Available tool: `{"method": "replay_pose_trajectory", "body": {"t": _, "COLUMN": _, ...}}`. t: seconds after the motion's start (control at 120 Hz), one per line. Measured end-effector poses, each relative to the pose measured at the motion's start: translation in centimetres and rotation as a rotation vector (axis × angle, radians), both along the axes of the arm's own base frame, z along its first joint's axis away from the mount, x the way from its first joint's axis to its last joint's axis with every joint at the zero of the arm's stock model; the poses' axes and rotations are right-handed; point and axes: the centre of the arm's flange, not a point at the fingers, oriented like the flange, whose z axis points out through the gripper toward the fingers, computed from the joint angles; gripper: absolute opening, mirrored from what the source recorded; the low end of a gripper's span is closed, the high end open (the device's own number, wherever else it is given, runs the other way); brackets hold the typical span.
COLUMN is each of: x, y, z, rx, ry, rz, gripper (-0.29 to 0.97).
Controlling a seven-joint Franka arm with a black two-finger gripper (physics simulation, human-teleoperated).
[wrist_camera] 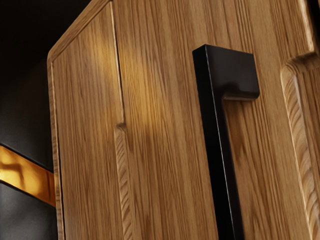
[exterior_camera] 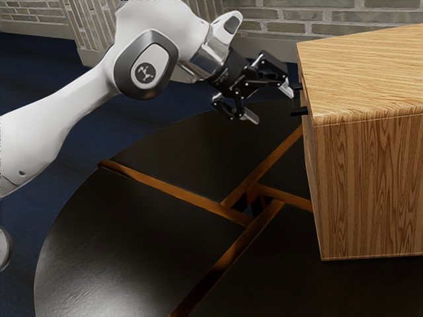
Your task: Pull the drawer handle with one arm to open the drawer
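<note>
A wooden cabinet [exterior_camera: 363, 139] stands on the dark table at the exterior view's right. Its drawer front [wrist_camera: 160, 150] faces the arm and carries a long black bar handle [wrist_camera: 215, 130], whose ends stick out from the cabinet's left edge in the exterior view. My black gripper [exterior_camera: 269, 104] hovers just short of that handle, a small gap away, at the same height. Its fingers are spread wide and open, with nothing between them. In the wrist view the handle runs close in front of my hand, standing off the wood on a short black post.
The round dark table [exterior_camera: 132, 251] has orange-brown wooden strips [exterior_camera: 198, 198] crossing its top. A brick wall [exterior_camera: 317, 16] runs behind. Dark floor lies at the exterior view's left, below the arm.
</note>
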Motion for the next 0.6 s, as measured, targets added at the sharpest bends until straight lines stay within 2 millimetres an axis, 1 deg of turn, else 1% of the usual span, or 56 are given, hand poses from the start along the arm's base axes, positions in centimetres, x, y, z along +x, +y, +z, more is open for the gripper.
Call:
{"method": "replay_pose_trajectory", "body": {"t": 0.1, "x": 0.2, "y": 0.3, "z": -0.2, "rx": 0.006, "ry": -0.003, "rz": -0.001, "gripper": 0.67}}
{"method": "replay_pose_trajectory", "body": {"t": 0.2, "x": 0.4, "y": 1.5, "z": -0.7, "rx": 0.008, "ry": 0.003, "rz": 0.011, "gripper": 0.67}}
{"method": "replay_pose_trajectory", "body": {"t": 0.283, "x": 0.4, "y": 1.9, "z": -0.9, "rx": 0.008, "ry": 0.004, "rz": 0.012, "gripper": 0.67}}
{"method": "replay_pose_trajectory", "body": {"t": 0.442, "x": 0.4, "y": 2.1, "z": -0.6, "rx": 0.002, "ry": -0.002, "rz": 0.005, "gripper": 0.67}}
{"method": "replay_pose_trajectory", "body": {"t": 0.508, "x": 0.6, "y": 2.5, "z": -0.1, "rx": -0.004, "ry": -0.015, "rz": 0.011, "gripper": 0.67}}
{"method": "replay_pose_trajectory", "body": {"t": 0.6, "x": 1.1, "y": 3.1, "z": -0.2, "rx": -0.005, "ry": -0.02, "rz": 0.022, "gripper": 0.67}}
